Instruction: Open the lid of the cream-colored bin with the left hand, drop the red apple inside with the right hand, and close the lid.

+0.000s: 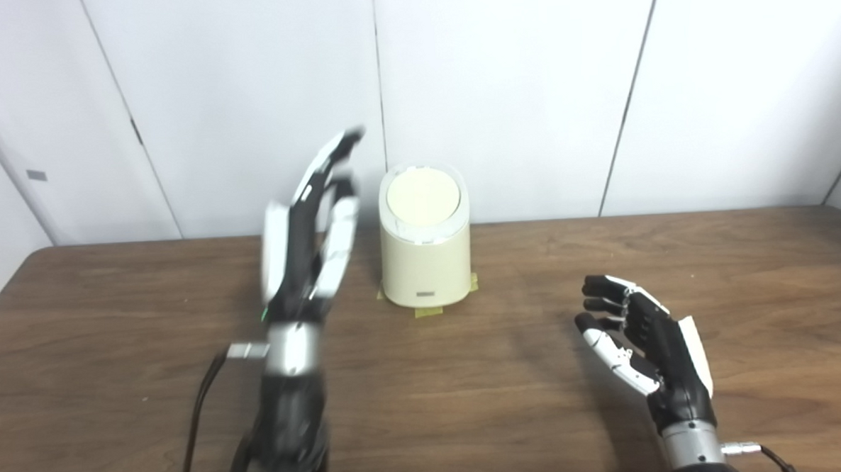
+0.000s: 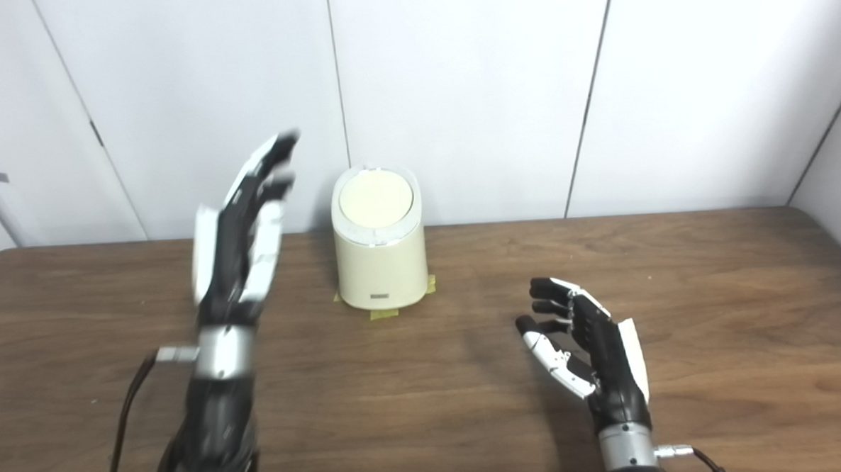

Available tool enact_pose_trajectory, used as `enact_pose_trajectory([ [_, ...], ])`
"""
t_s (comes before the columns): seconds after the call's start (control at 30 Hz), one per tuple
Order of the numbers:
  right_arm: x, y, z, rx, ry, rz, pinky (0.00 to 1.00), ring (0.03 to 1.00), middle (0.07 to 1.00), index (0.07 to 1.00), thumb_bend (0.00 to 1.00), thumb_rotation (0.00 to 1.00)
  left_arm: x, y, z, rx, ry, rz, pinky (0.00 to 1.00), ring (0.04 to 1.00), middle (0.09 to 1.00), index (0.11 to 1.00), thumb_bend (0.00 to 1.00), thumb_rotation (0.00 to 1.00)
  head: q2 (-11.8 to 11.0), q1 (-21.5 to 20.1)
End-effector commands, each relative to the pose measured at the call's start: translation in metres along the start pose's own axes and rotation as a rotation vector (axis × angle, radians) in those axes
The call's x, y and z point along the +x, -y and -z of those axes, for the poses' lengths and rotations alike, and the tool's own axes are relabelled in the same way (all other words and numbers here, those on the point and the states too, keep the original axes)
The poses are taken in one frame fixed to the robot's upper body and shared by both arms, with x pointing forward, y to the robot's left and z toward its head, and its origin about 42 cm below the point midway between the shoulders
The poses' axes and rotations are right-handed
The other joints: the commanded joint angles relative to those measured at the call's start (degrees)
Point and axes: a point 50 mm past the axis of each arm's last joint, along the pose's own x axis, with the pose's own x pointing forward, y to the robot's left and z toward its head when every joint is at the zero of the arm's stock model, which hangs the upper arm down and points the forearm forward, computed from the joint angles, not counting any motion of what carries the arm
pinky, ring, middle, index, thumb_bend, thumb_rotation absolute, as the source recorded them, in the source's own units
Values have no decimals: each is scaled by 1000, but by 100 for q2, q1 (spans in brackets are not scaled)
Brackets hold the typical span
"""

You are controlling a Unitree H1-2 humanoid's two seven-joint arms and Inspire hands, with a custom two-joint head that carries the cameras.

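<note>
**Cream bin stood shut, both hands empty**

The cream-colored bin (image 1: 426, 253) stood at the far middle of the wooden table (image 1: 470, 404), close to the white panelled wall (image 1: 513, 83). It was a small, rounded container with smooth, slightly glossy sides and a tiny dark label low on its front. Its lid (image 1: 423, 198), a pale round disc set in a lighter rim, sloped toward the camera and lay closed. Bits of yellow tape (image 1: 428, 311) showed at the foot of the bin, on the tabletop.

The left hand (image 1: 307, 248) was raised above the table just to the left of the bin, its fingers (image 1: 335, 154) stretched upward and spread, holding nothing. It was somewhat blurred, and it did not touch the bin or the lid. A dark cable (image 1: 198, 416) ran down from its wrist.

The right hand (image 2: 585, 346) hovered low over the table, well to the right of the bin and nearer the camera. Its fingers were loosely curled but apart, with nothing held.

No red apple was visible in either view.
</note>
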Motion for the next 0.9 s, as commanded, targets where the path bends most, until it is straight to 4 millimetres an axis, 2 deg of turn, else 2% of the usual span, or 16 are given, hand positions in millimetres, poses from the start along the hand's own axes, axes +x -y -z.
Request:
enact_pose_trajectory([
  [0.0, 11, -1, -14, 13, 96, 16, 598, 709, 731, 711, 245, 371, -10, -6, 0, -60, 23, -33, 743, 819, 823, 804, 193, 993, 12, 35],
  [0.03, 11, -1, -14, 18, 98, 22, 600, 711, 731, 712, 251, 369, -22, -8, 5, -98, -9, -24, 765, 830, 830, 807, 181, 987, 5, 42],
  [0.1, 12, -1, -12, 28, 102, 33, 595, 708, 729, 709, 250, 288, -39, -13, 12, -160, -57, 11, 808, 857, 851, 826, 162, 979, -2, 43],
  [0.2, 13, -1, -10, 31, 104, 36, 595, 708, 730, 709, 240, 195, -54, -19, 23, -218, -105, 65, 825, 877, 873, 847, 180, 949, -13, 8],
  [0.47, 14, 0, -7, 28, 106, 22, 600, 717, 740, 719, 239, 284, -77, -27, 42, -256, -193, 104, 818, 886, 889, 857, 179, 910, 7, 1],
  [0.63, 15, 0, -3, 35, 87, 20, 613, 724, 747, 723, 246, 270, -85, -29, 52, -241, -238, 104, 819, 880, 880, 850, 158, 869, 5, 8],
  [0.73, 15, 0, 1, 48, 64, 22, 610, 723, 745, 723, 243, 255, -90, -34, 61, -196, -271, 115, 821, 880, 878, 848, 159, 878, 19, -7],
  [0.87, 15, 1, 7, 70, 37, 26, 606, 718, 737, 720, 250, 250, -90, -36, 67, -198, -296, 102, 826, 883, 882, 858, 137, 861, 45, -20],
])
